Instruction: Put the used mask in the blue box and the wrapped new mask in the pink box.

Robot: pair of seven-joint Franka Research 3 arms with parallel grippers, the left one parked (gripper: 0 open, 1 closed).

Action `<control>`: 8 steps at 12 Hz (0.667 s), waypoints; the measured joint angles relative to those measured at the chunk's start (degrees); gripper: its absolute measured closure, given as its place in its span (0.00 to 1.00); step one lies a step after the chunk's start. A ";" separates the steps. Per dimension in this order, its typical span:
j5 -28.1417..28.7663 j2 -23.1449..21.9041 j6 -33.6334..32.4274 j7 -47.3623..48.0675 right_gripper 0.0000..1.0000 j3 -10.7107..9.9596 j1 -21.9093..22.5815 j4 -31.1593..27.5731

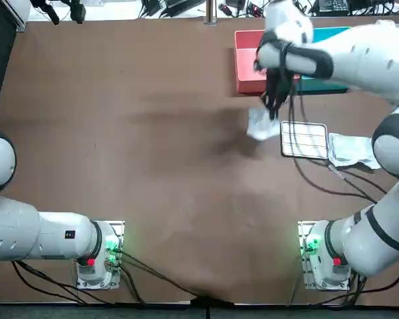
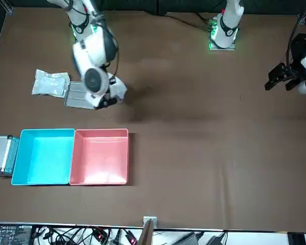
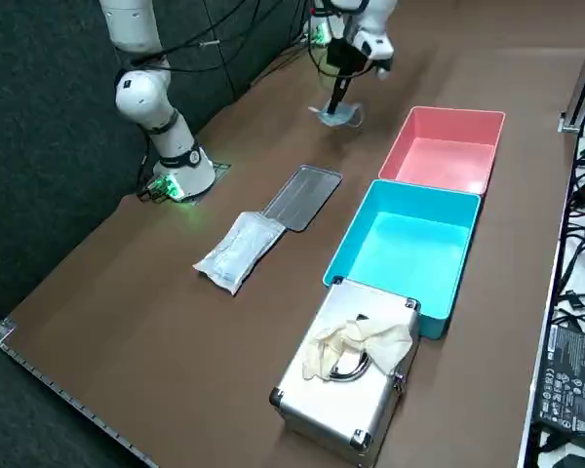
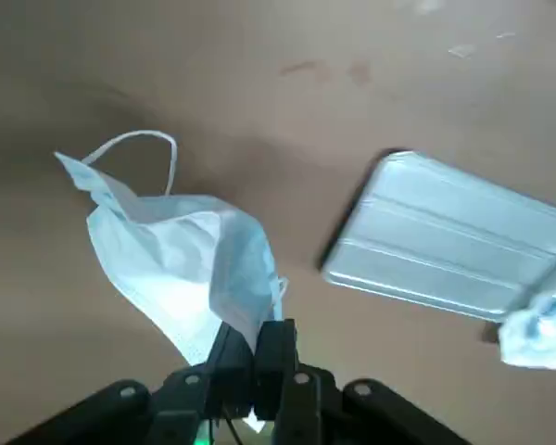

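The right gripper [image 4: 253, 337], pinched shut on the used mask [image 4: 181, 269], hangs on the robot's side of the pink box [image 2: 102, 158], whose right wall touches the blue box [image 2: 43, 155].

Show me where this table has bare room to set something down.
The brown table is bare from the pink box and the used mask leftward to its edge. Both boxes are empty. Crowded: right gripper, fingers shut on that mask, beside the tray, wrapped mask, blue box.
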 joint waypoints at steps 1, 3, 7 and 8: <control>0.03 -0.03 -2.75 0.00 0.98 -0.06 -2.80 3.38; 0.54 -0.10 -7.20 0.04 0.98 -0.17 -8.47 9.42; 0.98 0.32 -8.35 -0.45 0.98 -0.29 -20.37 15.90; 1.05 1.06 -7.39 -0.45 0.98 -0.29 -22.42 17.08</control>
